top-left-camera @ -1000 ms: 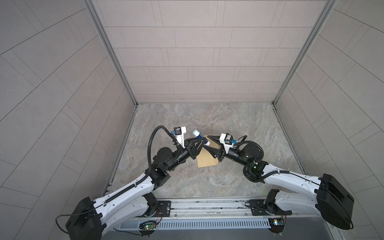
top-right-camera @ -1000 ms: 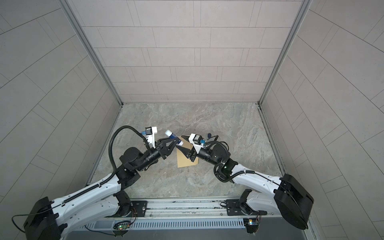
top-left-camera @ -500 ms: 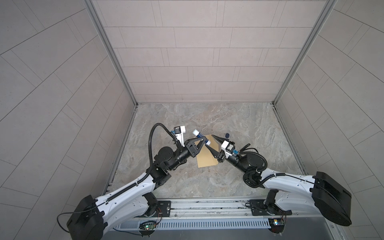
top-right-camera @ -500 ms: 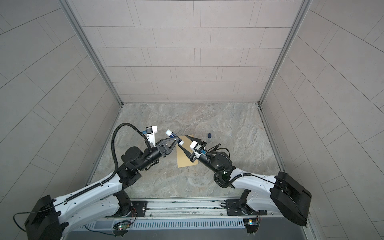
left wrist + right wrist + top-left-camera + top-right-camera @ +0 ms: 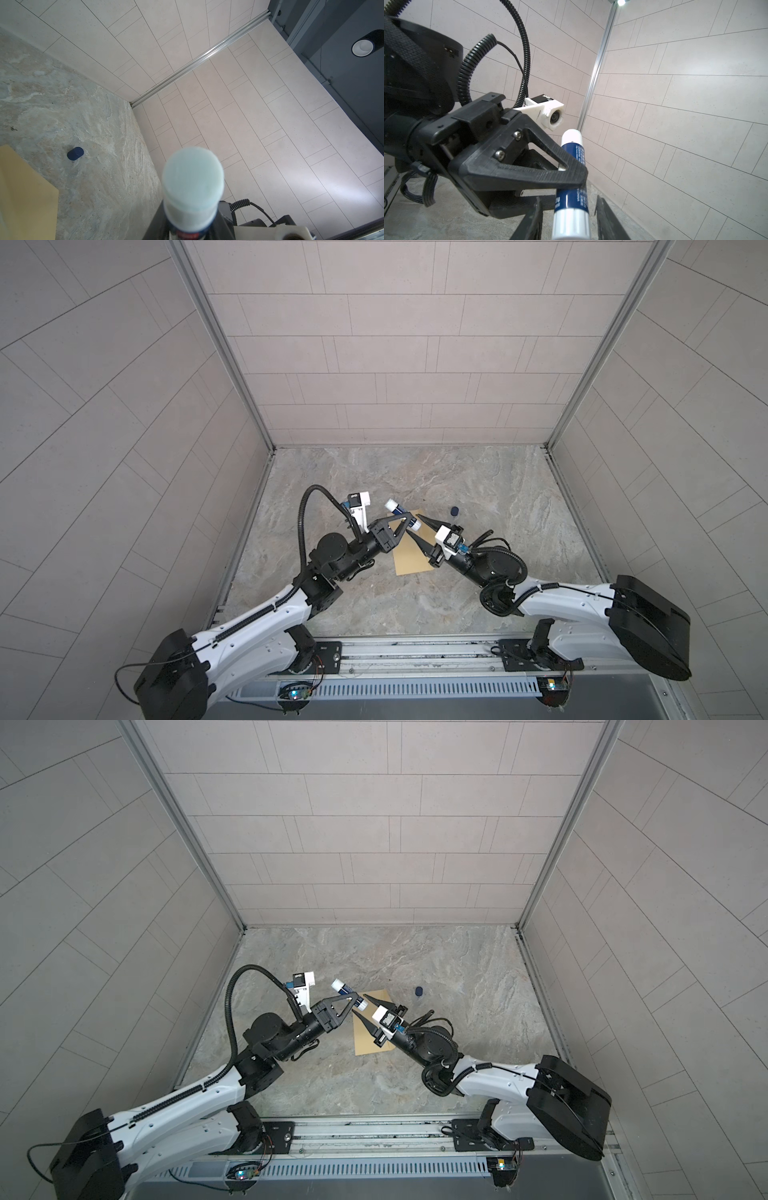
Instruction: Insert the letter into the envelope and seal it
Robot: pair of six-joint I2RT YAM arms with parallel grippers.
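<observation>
- On the grey-beige marble surface (image 5: 478,497), under both arms, the plain mustard-tan paper envelope (image 5: 409,560) lies flat.
- Small dark-blue plastic cap (image 5: 454,511) standing upright near the envelope's far corner, not touching it.
- Left gripper (image 5: 405,519) clamped on a blue-and-white glue stick (image 5: 572,201), tilted, raised over the envelope's far end.
- Right gripper (image 5: 568,198) partly spread, fingers (image 5: 533,218) either side of the stick's white end, thin gaps, no grip.
</observation>
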